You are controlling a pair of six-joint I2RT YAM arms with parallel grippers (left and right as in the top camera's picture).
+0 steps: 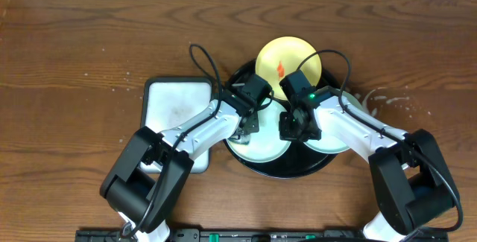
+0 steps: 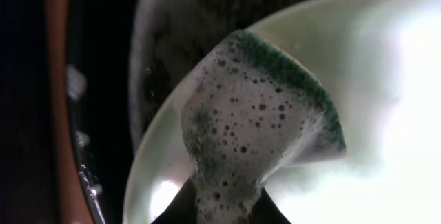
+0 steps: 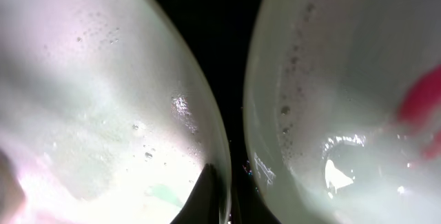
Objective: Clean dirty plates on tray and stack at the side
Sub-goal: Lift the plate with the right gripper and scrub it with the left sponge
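Note:
The black round tray holds all three plates. The pale yellow plate with a red smear leans at its far rim. Two mint-green plates lie side by side: the left one and the right one. My left gripper is shut on a soapy green-topped sponge and presses it onto the left mint plate. My right gripper is closed on that plate's right rim. The right mint plate shows a red smear.
The white rectangular tray stands left of the black tray, under my left arm. Water droplets lie on the wooden tabletop right of the black tray.

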